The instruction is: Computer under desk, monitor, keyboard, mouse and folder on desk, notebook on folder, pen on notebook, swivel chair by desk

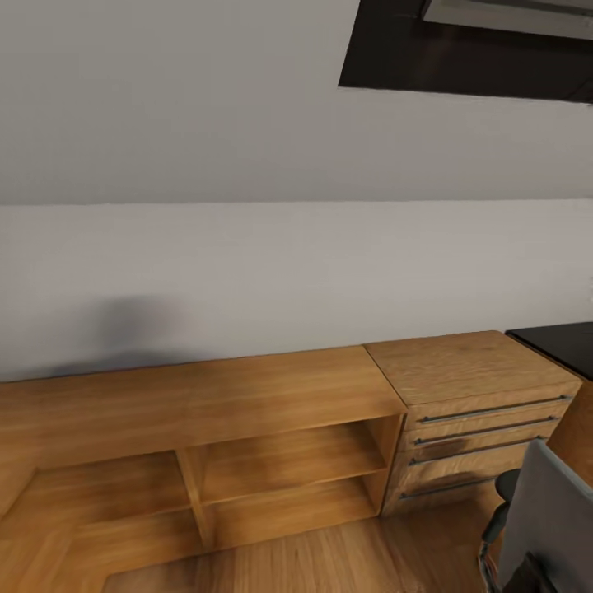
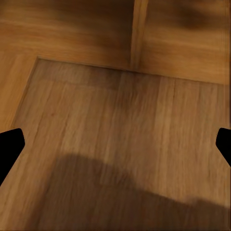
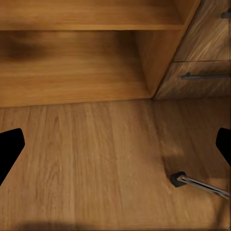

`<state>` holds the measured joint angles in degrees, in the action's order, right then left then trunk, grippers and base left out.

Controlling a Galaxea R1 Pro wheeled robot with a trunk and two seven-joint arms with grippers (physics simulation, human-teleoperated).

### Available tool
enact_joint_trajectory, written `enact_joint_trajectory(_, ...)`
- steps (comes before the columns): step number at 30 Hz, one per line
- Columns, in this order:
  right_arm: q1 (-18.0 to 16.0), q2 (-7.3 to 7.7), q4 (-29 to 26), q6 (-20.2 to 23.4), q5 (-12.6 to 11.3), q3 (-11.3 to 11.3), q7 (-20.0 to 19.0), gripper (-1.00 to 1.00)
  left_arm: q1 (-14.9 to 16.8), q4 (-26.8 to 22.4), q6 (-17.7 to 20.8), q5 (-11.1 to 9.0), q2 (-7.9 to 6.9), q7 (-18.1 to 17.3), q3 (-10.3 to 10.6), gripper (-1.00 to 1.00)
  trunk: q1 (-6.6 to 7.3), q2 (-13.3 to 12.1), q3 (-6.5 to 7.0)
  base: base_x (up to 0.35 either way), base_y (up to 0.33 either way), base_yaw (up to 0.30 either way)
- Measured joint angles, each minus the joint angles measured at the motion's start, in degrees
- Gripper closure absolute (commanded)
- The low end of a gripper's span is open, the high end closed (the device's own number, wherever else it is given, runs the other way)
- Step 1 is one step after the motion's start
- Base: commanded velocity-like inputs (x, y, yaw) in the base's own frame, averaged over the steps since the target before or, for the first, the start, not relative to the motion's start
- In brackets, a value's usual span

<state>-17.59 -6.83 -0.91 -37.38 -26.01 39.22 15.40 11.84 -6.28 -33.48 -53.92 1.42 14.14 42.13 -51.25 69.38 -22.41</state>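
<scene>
A corner of the desk's glossy black top (image 1: pixel 562 343) shows at the right edge of the head view. The swivel chair (image 1: pixel 547 512) shows in part at the lower right, with its grey back and a black armrest. One chrome leg with a black caster (image 3: pixel 179 179) of the chair stands on the wood floor in the right wrist view. My left gripper (image 2: pixel 115 147) is open over bare floor boards. My right gripper (image 3: pixel 115 147) is open too, above the floor in front of the shelf, with nothing between its fingers. The computer, monitor, keyboard, mouse, folder, notebook and pen are out of view.
A low light wood open shelf unit (image 1: pixel 206 403) runs along the pale wall. A light wood drawer cabinet (image 1: pixel 473 395) with bar handles stands between it and the desk. A dark framed panel (image 1: pixel 469 49) hangs high on the wall.
</scene>
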Motion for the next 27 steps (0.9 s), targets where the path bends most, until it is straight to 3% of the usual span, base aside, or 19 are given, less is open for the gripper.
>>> enact_joint_trajectory(15,0.0,0.00,0.0,0.0,0.0,-0.1,0.0,-1.00,0.0,0.0,0.0,0.0,0.00,0.0,0.0,-1.00,0.00,0.0,-0.87,0.006,0.014,-0.205)
enact_joint_trajectory(27,0.0,0.01,0.0,0.0,0.0,-0.1,-0.1,-1.00,0.0,0.4,-0.1,0.0,0.09,-0.1,0.0,-1.00,0.01,0.0,-1.30,0.099,0.298,-0.257)
